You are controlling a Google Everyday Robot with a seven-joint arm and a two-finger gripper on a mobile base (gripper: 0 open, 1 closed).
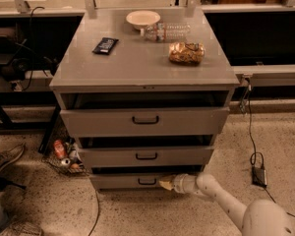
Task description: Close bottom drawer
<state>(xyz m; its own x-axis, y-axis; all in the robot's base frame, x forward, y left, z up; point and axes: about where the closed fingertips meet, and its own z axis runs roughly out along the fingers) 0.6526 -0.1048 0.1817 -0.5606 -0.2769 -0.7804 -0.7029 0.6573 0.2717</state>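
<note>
The bottom drawer (123, 181) is the lowest, shortest grey front of the cabinet, with a small dark loop handle (147, 181). It stands slightly out, with a dark gap above it. My gripper (165, 184) is at the end of the white arm (221, 198) that reaches in from the lower right. Its tip rests against the drawer front just to the right of the handle.
The middle drawer (146, 156) and top drawer (145, 120) also stand partly open. On the cabinet top lie a bowl (143, 18), a water bottle (167, 32), a snack bag (186, 52) and a dark bar (105, 45). Cans (63, 154) and cables lie on the floor.
</note>
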